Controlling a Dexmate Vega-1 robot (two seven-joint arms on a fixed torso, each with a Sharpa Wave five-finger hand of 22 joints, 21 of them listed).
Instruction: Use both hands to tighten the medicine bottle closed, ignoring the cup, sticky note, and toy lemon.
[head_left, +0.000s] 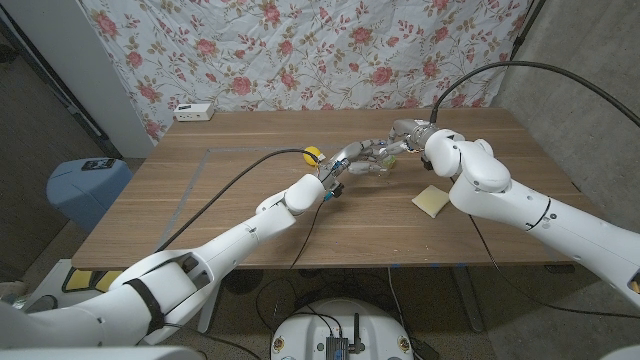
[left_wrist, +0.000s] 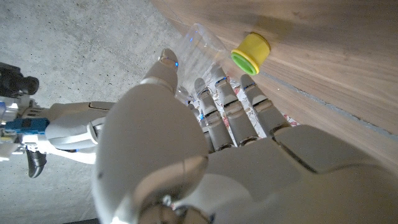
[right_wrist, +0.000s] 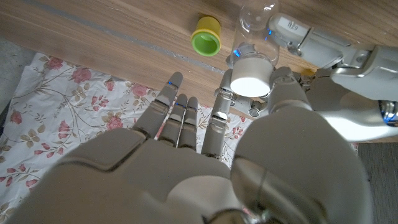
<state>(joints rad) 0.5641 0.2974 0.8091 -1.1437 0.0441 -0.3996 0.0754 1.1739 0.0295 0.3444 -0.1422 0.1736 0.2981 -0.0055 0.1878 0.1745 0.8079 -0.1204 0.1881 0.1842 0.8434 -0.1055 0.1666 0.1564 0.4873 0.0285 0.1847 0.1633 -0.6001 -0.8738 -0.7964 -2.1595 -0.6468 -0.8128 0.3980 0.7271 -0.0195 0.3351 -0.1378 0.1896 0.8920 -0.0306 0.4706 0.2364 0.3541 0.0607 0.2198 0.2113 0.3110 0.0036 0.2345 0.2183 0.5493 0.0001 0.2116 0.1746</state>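
Note:
The medicine bottle is clear with a white cap and is held above the table's middle. My left hand grips its clear body, with the fingers wrapped along it. From the other side my right hand pinches the cap between thumb and a finger, its other fingers spread. In the head view the two hands hide most of the bottle.
A small yellow cup with a green inside stands upright on the table beneath the hands. A pale yellow sticky note lies under my right forearm. A white box sits at the far left edge.

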